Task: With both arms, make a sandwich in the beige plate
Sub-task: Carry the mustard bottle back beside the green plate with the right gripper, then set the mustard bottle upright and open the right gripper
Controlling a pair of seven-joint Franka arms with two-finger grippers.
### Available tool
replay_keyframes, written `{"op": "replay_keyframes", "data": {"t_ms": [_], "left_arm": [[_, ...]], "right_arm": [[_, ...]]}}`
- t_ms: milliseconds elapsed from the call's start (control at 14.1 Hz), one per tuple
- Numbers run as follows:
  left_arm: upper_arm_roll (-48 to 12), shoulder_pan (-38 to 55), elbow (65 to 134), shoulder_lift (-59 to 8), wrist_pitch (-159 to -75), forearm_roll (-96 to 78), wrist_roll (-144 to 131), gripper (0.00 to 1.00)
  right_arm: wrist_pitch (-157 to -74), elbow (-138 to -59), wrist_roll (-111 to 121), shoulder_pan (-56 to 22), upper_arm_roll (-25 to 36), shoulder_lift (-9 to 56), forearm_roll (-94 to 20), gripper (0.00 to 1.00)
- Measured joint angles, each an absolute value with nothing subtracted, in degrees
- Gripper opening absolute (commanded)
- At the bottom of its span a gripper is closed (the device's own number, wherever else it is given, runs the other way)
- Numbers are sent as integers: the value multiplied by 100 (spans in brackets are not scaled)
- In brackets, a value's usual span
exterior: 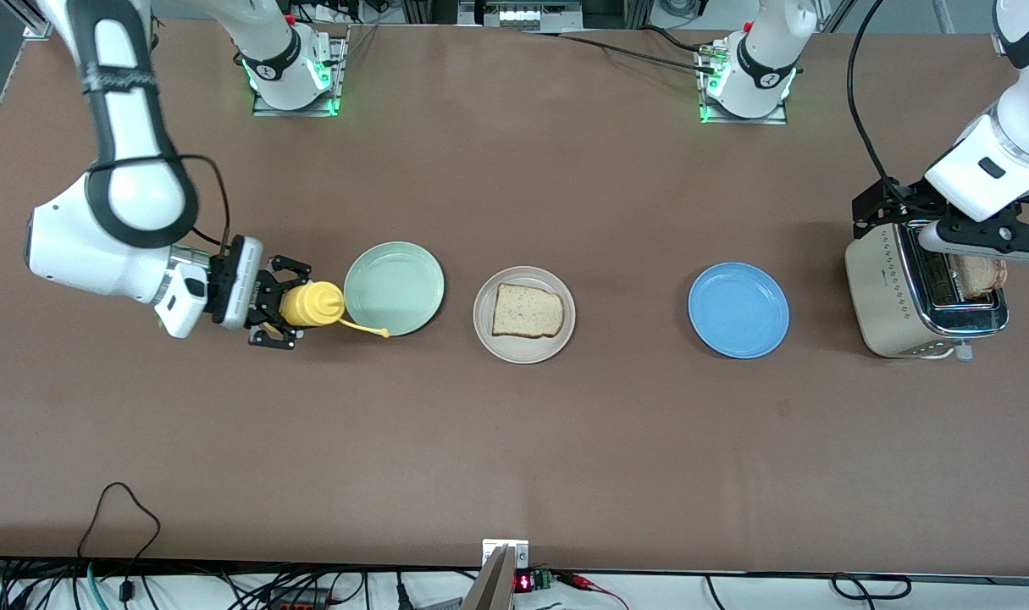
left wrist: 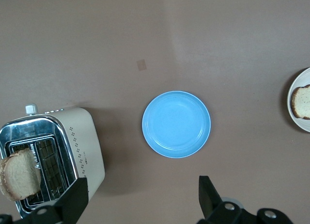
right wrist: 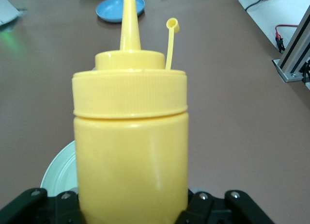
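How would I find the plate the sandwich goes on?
Look at the row of three plates across the middle of the brown table. The beige plate is the middle one, between the mint-green plate and the blue plate. It alone is pale off-white and carries a slice of bread.

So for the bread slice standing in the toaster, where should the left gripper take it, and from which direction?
Grip the top edge of the bread slice, the only part sticking out of the toaster. It stands upright in the slot, so come straight down from above with one finger on each flat face. The left gripper, open, hangs over the table beside the toaster.
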State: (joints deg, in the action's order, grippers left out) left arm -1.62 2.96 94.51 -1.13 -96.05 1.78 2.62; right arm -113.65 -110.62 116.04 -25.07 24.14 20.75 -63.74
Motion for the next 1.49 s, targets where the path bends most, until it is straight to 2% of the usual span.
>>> {"op": "replay_keyframes", "data": {"t_ms": [213,426,782,1208,1422,1493], "left_arm": [[-162,296,9451,-113,-9605,178,262,100],[-162,296,9451,-113,-9605,178,262,100],[-163,296,9451,-113,-9605,178,262,100],[-162,296,9451,-113,-9605,178,262,100],[-162,296,9451,-113,-9605,179,262,100],[-162,296,9451,-113,-9605,179,262,100]], "right_arm": [[-10348,-11279,12568,-1900,2406,2431,-7264,16],[-9321,-11321,13343,-1391,2399,3085,-8026,16],[-7915,-11308,14383,-955,2386,4128,-8706,16],[-7640,-11284,14971,-799,2377,4508,-8769,16],[-7639,-11278,15107,-798,2373,4612,-8769,26],[-7639,-11278,15139,-798,2373,4642,-8769,37]]}}
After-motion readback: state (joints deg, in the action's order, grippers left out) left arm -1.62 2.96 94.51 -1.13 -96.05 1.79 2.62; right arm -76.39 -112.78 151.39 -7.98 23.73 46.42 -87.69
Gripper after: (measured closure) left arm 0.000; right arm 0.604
